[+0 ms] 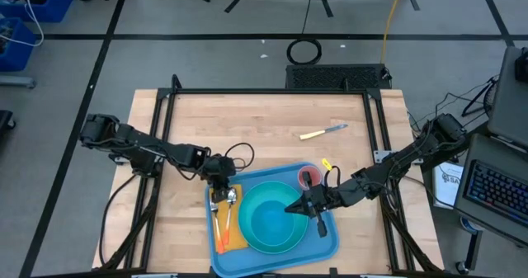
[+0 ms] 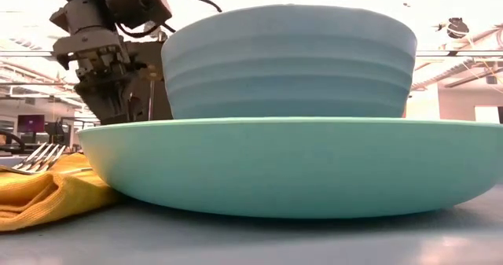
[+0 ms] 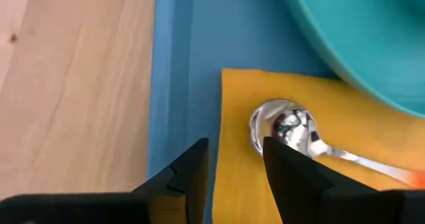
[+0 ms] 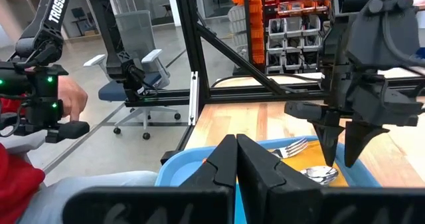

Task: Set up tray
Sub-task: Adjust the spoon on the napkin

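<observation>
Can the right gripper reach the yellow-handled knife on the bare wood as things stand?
Probably yes. The knife lies alone on the table, outside the tray, with the red cup between it and the right gripper.

We see a grey floor (image 1: 206, 55) crossed by dark lines around the pale wooden counter (image 1: 247, 121). Beyond its edge stand a blue-seated swivel office chair (image 4: 133, 84) and shelving with orange storage bins (image 4: 292, 24).

Bright overhead light, blown-out ceiling, blurred foreground.
</observation>
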